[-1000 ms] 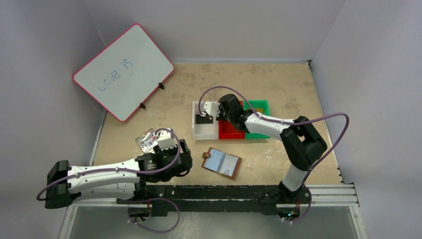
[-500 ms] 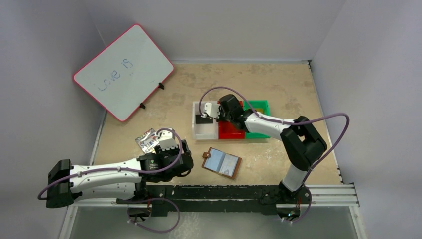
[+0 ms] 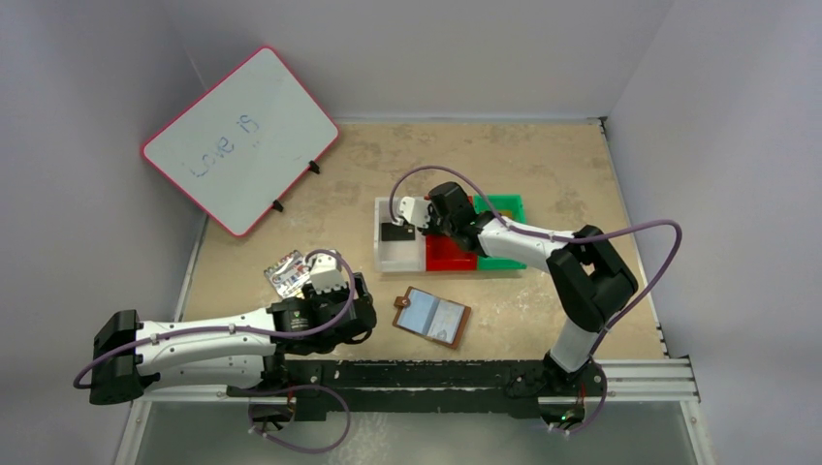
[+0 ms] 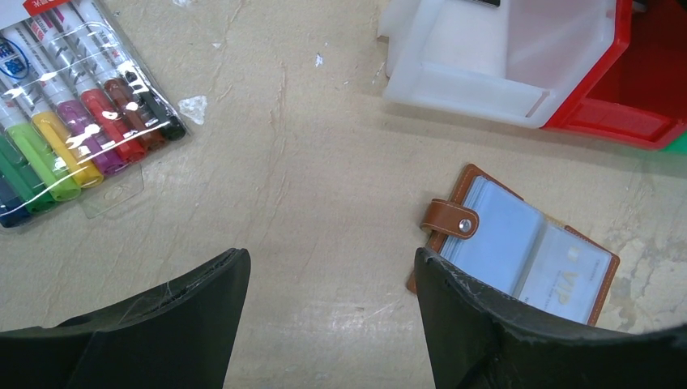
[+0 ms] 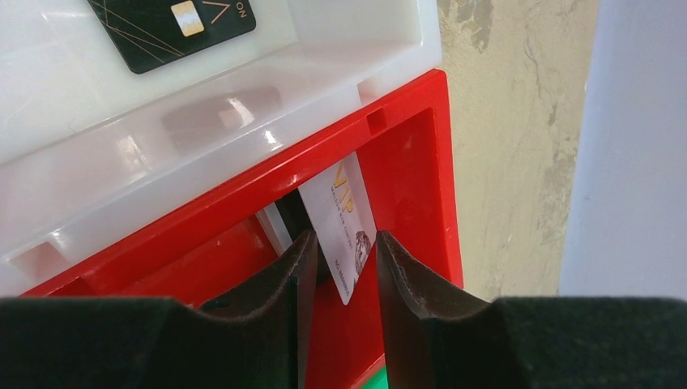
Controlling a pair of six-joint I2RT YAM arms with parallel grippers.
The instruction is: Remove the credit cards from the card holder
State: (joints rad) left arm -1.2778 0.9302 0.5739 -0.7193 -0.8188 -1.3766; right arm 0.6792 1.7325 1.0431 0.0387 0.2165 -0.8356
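Observation:
The brown card holder (image 3: 433,318) lies open on the table, its snap tab to the left and its bluish sleeves up (image 4: 526,251). A pale card marked VIP (image 4: 567,279) shows through its right sleeve. My left gripper (image 4: 332,267) hangs open over bare table just left of the holder (image 3: 363,310). A black credit card (image 5: 182,24) lies flat in the white bin (image 3: 397,232). My right gripper (image 5: 340,251) is over the red bin, its jaws parted around a silvery card (image 5: 344,223). That card stands tilted against the bin's wall, with a gap on its right side.
White (image 3: 399,260), red (image 3: 451,260) and green (image 3: 504,208) bins stand side by side at mid table. A pack of coloured markers (image 4: 65,121) (image 3: 286,273) lies left of my left gripper. A whiteboard (image 3: 237,136) leans at the back left.
My right gripper's jaws have parted around the silvery card over the red bin. Both arms have barely moved, and the left gripper stays open.

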